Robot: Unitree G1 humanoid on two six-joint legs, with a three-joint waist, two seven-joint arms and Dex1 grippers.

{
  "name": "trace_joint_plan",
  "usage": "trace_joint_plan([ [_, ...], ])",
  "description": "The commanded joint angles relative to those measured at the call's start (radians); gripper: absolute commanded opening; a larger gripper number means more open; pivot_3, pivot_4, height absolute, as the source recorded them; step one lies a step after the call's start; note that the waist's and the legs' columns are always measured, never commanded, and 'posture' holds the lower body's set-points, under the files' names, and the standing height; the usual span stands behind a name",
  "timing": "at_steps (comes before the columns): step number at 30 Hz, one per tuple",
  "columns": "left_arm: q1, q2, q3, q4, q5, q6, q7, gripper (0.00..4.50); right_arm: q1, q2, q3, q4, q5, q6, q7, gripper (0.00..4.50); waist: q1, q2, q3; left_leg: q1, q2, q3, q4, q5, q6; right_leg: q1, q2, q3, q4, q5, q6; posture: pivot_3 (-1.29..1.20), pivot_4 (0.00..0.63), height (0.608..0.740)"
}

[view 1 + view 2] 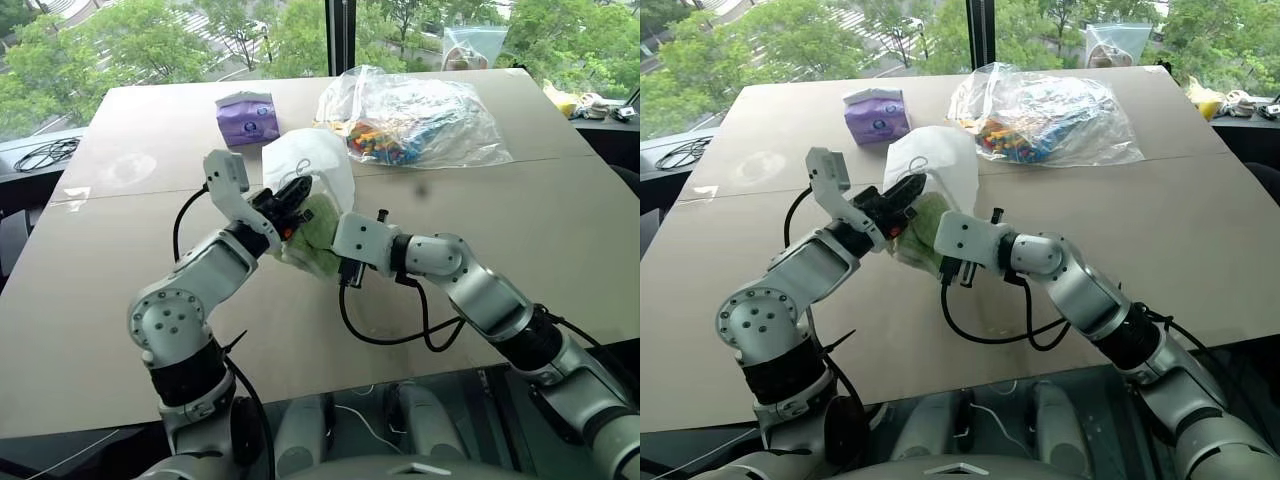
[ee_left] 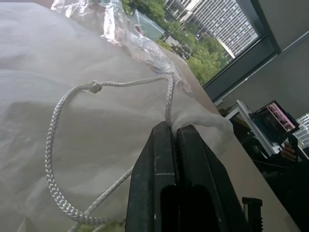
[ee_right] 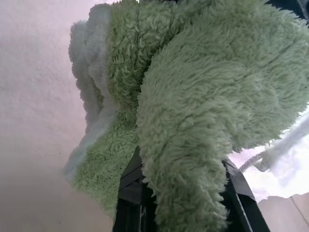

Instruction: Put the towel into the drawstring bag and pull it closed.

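above the near middle of the bench (image 1: 560,240), the right claw (image 3: 178,191) pinched the light green towel (image 3: 203,96), which bulged against the lower side of the drawstring bag (image 1: 310,165). the left claw (image 2: 174,133) was pressed together on the bag's gathered white fabric, a knotted white cord (image 2: 53,159) looping just beside it. farther back lay a purple tissue pack (image 1: 248,117) and, to its right, a clear plastic bag of colourful sticks (image 1: 410,120), near the bag.
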Motion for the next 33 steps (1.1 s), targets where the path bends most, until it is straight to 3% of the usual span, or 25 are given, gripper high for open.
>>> trace_joint_plan([
  [1, 0.019, 0.03, -0.038, -0.031, -0.017, -0.031, -0.037, 0.0, -0.022, -0.012, 0.004, -0.033, -0.056, 0.002, 0.037, 0.01, 0.001, 0.0, 0.0, 0.0, 0.0, 0.0, 0.0, 0.0, 0.0, 0.0, 0.0, 0.0, 0.0, 0.0, 0.0, 0.0, 0.15, 0.74],
  [7, 0.052, 0.064, -0.083, -0.041, -0.014, -0.065, -0.064, 0.0, 0.019, 0.258, -0.302, -0.056, 0.179, 0.397, -0.071, 0.01, 0.0, -0.001, 0.0, 0.0, 0.001, 0.0, 0.0, 0.001, -0.001, 0.0, 0.0, 0.0, 0.001, 0.001, 0.001, 0.0, 0.15, 0.74],
  [12, 0.066, 0.089, -0.093, -0.032, -0.021, -0.089, -0.074, 0.0, -0.003, 0.482, -0.586, -0.051, 0.36, 0.622, -0.187, 0.01, 0.005, 0.0, 0.0, 0.0, 0.001, -0.001, 0.0, 0.001, -0.001, 0.0, -0.001, -0.001, 0.002, 0.001, -0.001, 0.0, 0.15, 0.74],
  [16, 0.095, 0.113, -0.107, -0.035, -0.026, -0.098, -0.102, 0.0, -0.047, 0.638, -0.78, -0.028, 0.473, 0.73, -0.301, 0.01, 0.007, 0.0, 0.0, -0.001, 0.001, 0.0, 0.0, 0.001, -0.001, 0.0, -0.001, -0.001, 0.001, 0.001, -0.002, 0.0, 0.15, 0.74],
  [20, 0.105, 0.13, -0.117, -0.029, -0.022, -0.118, -0.12, 0.0, -0.082, 0.715, -0.901, 0.02, 0.564, 0.75, -0.438, 0.01, 0.011, 0.0, 0.0, -0.001, 0.0, 0.0, -0.001, 0.0, -0.001, 0.0, -0.002, -0.002, 0.0, 0.002, -0.003, 0.0, 0.15, 0.74],
  [29, 0.109, 0.128, -0.146, -0.036, -0.039, -0.131, -0.128, 0.0, -0.09, 0.763, -0.936, 0.074, 0.777, 0.71, -0.657, 0.01, -0.008, 0.001, 0.0, 0.0, 0.001, 0.0, -0.003, 0.001, -0.001, -0.001, -0.001, -0.001, 0.0, 0.001, -0.001, 0.0, 0.15, 0.74],
  [31, 0.102, 0.128, -0.155, -0.024, -0.036, -0.134, -0.142, 0.0, -0.079, 0.752, -0.895, 0.075, 0.813, 0.703, -0.673, 0.01, -0.007, 0.001, 0.0, -0.001, 0.001, 0.0, -0.003, 0.001, -0.001, -0.001, 0.0, -0.001, 0.0, 0.001, -0.001, 0.0, 0.15, 0.74],
  [33, 0.084, 0.127, -0.173, -0.01, -0.024, -0.138, -0.16, 0.0, -0.055, 0.669, -0.763, 0.047, 0.79, 0.697, -0.621, 0.01, -0.008, 0.001, 0.0, -0.001, 0.001, 0.0, -0.003, 0.001, -0.001, -0.001, 0.0, -0.001, 0.0, 0.001, -0.001, 0.0, 0.15, 0.74],
])
